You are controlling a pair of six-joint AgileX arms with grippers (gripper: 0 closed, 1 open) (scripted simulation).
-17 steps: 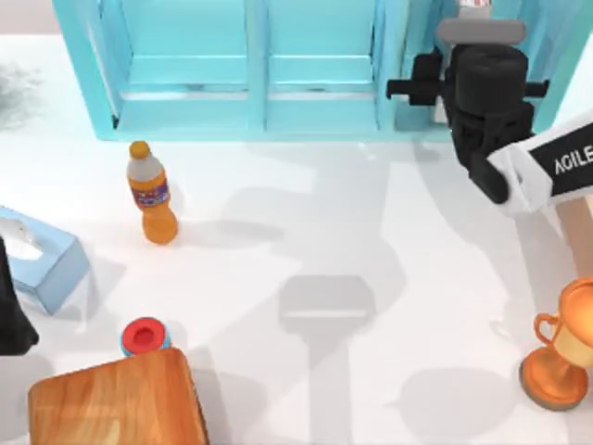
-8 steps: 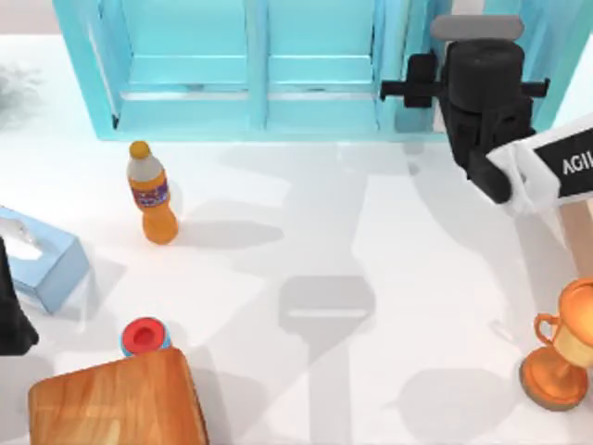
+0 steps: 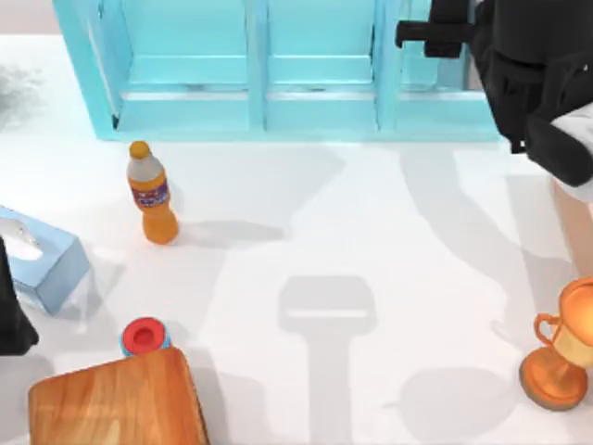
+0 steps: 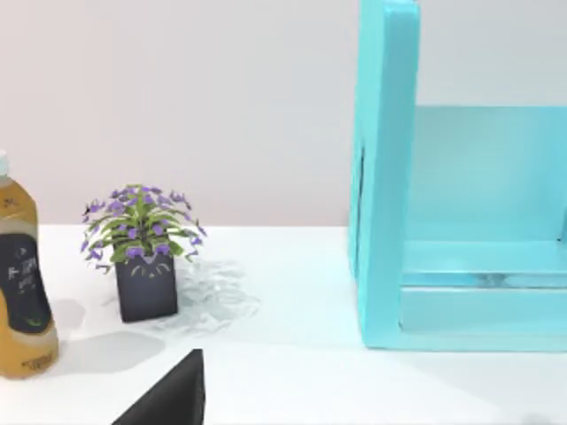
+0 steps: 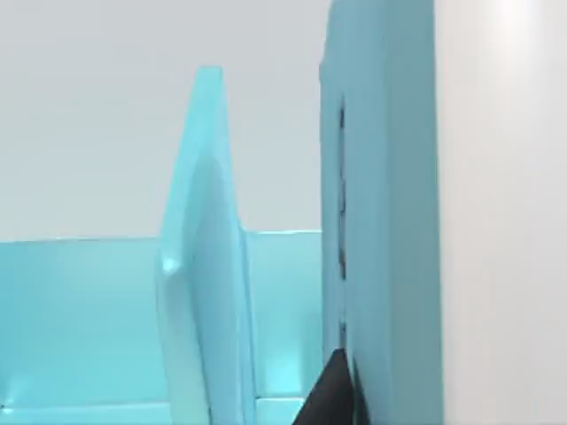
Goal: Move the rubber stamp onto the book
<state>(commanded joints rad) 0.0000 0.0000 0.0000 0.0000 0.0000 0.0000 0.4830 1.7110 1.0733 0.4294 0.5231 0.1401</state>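
The rubber stamp and the book are both out of view. My right gripper (image 3: 468, 28) hangs at the back right of the table, over the rightmost bay of a teal shelf unit (image 3: 259, 102). The right wrist view looks along a teal shelf wall (image 5: 376, 204) from very close, with one dark fingertip (image 5: 332, 394) at the lower edge. My left gripper (image 3: 9, 315) stays parked at the table's left edge, and one black fingertip (image 4: 168, 403) of it shows in the left wrist view.
An orange drink bottle (image 3: 153, 195) stands left of centre. A pale blue tissue box (image 3: 42, 260), a red-capped blue round object (image 3: 144, 336) and a wooden board (image 3: 116, 403) sit at the front left. A bronze trophy (image 3: 561, 357) stands at the front right. A potted purple plant (image 4: 142, 248) sits left of the shelf.
My right arm has moved toward the back and to the right, over the shelf's right end. The grey piece above it has left the view. Nothing else moved.
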